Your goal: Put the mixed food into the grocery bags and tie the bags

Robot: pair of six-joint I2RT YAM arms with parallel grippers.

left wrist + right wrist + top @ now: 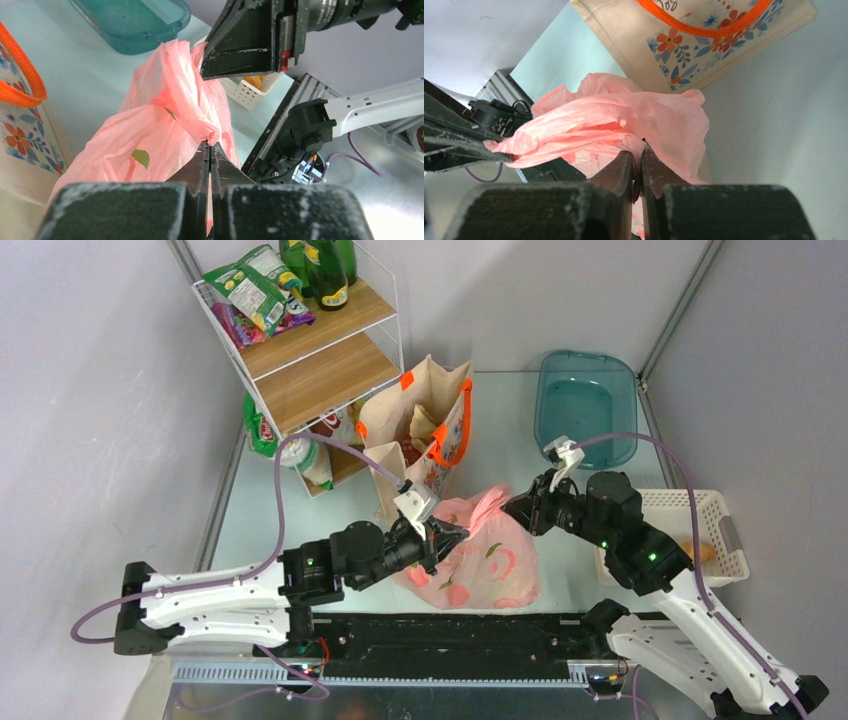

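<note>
We log thin crinkled translucent pink plastic bag [495,565] just beside stiff beige floral tote [425,405], nearer arm bases. Left gripper [455,533] and right gripper [510,507] each pinch twisted bag film, jaws closed tight.

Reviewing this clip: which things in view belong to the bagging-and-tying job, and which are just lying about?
Job: pink bag, pinched by left gripper and right gripper; beige tote; what looks like a bread roll in the white basket.
Lying about: teal tray; green bottles and snack packets on the shelf rack.
</note>
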